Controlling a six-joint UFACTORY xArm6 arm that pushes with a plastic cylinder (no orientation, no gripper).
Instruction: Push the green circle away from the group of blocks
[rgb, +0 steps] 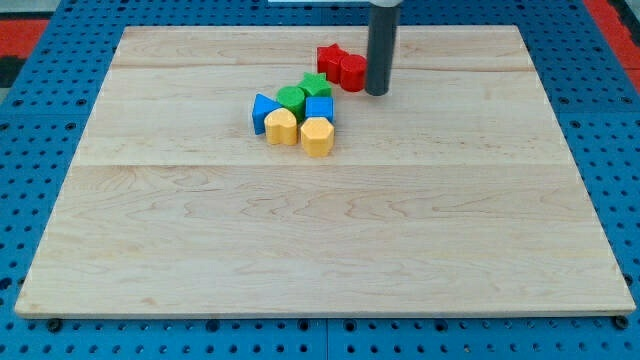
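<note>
The green circle (291, 98) sits in a tight cluster near the board's top middle. It touches a green star (316, 84) at its upper right, a blue cube (319, 108) at its right and a blue triangle (263, 110) at its left. Two yellow blocks (282, 127) (317, 136) lie just below it. A red star (328, 58) and a red cylinder (352, 72) lie at the upper right of the cluster. My tip (376, 92) stands right of the red cylinder, touching or nearly touching it, about 85 pixels right of the green circle.
The wooden board (320, 240) lies on a blue perforated table (40, 130). All the blocks are bunched near the board's top middle.
</note>
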